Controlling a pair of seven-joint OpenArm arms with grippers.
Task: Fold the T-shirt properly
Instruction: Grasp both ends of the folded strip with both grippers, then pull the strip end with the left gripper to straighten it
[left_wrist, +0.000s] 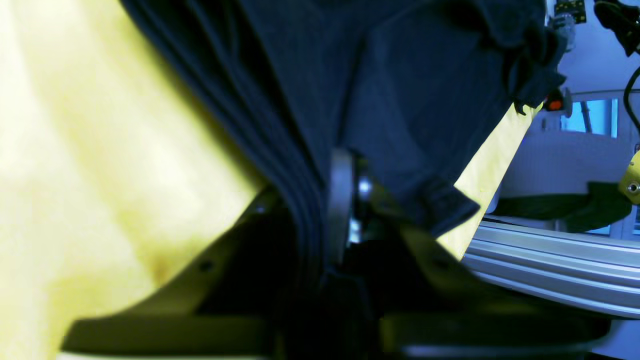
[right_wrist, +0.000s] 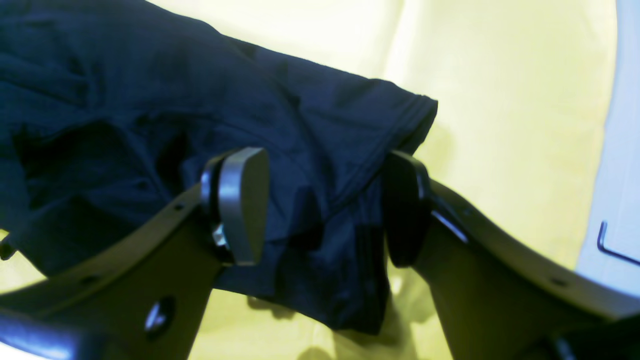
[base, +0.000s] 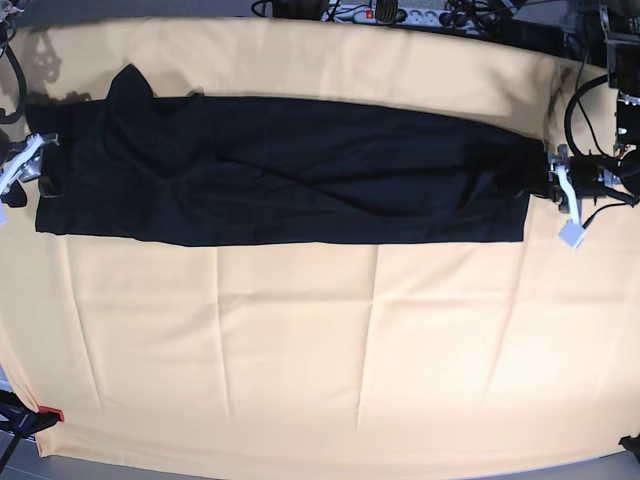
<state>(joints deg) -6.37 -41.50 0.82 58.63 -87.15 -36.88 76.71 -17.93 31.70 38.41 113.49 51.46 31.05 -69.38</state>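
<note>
Left pincer (left_wrist: 325, 250) pinches the T-shirt's (left_wrist: 290, 165) edge; right pincer (right_wrist: 325, 210) gapes wide, gripping nothing.

My base view looks down from high over the surface (base: 300, 350), the farthest back of the three, taking in nearly the whole shirt (base: 300, 170) and both arms' ends at the sides. My left wrist view sits close behind the left gripper (left_wrist: 320, 260), looking past its tips along the shirt at a slant, with the surface's edge and a metal rail (left_wrist: 540, 260) at the right. My right wrist view faces down between the right gripper's (right_wrist: 325, 210) fingers, close over the other end. Each wrist view shares its end of the shirt with the base view.
</note>
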